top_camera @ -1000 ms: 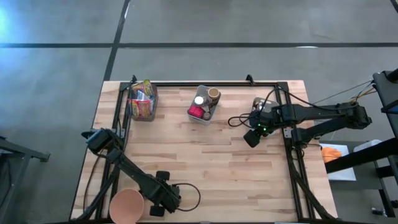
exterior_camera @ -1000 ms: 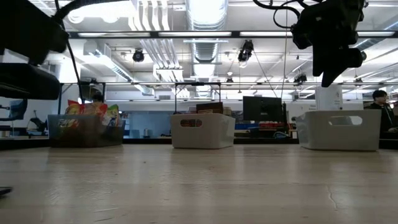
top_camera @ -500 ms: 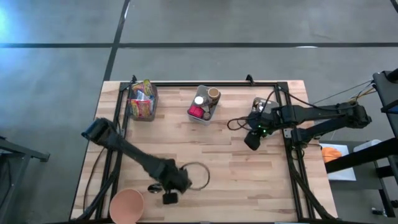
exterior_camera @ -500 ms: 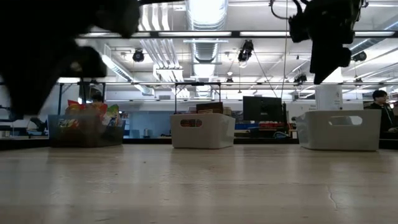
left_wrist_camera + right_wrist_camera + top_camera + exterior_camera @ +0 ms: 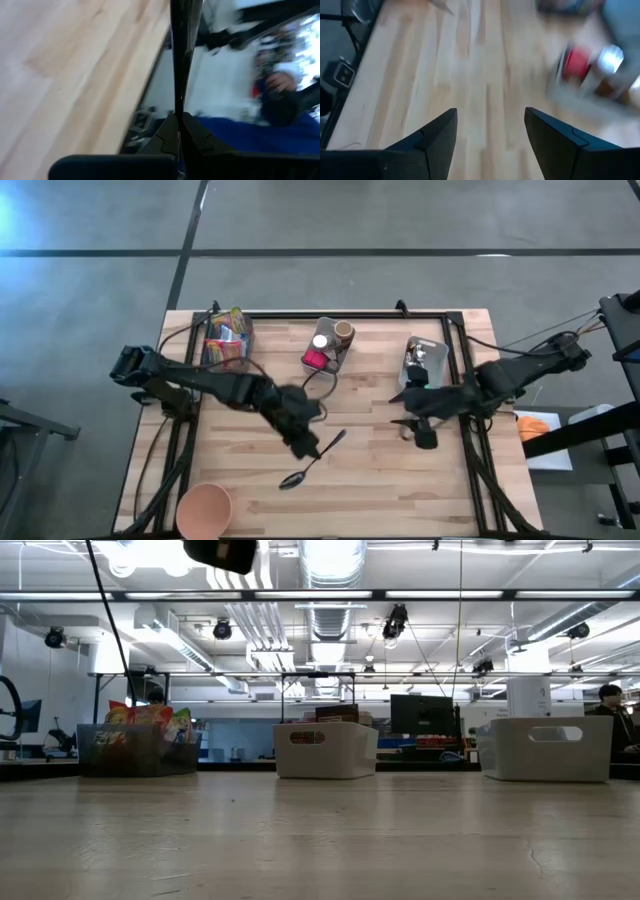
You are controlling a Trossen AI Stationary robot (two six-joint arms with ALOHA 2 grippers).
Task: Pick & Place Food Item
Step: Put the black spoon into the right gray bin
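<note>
My left gripper [image 5: 304,442] hangs over the middle of the table, shut on a dark spoon [image 5: 318,455] whose bowl [image 5: 291,479] points to the near edge. In the left wrist view the spoon shows as a thin dark strip [image 5: 181,45] running away from the fingers. My right gripper [image 5: 424,436] is open over the table's right part, nothing between its fingers [image 5: 436,137]. Colourful snack packets fill a clear bin [image 5: 228,342] at the far left. A white bin [image 5: 327,350] at the far middle holds cans and cups. My left gripper pinches the spoon's handle [image 5: 178,107] between its two shut fingers, somewhere along its middle stretch. The fingers come slanting down from the table's left. The spoon is lifted clear of the table, with its bowl toward the near edge and its free handle end [image 5: 343,434] toward the far right.
A pink bowl [image 5: 204,510] sits at the near left corner. A third bin [image 5: 424,360] stands at the far right by the right arm. A black rail frame [image 5: 330,314] runs round the table's edges. Bare wood lies across the middle and near right.
My left gripper has risen from beside the pink bowl, swung toward the table's middle and rolled, staying shut; the spoon now shows over the middle. My right gripper has risen out of the low view, swung toward the near edge and rolled, still open.
</note>
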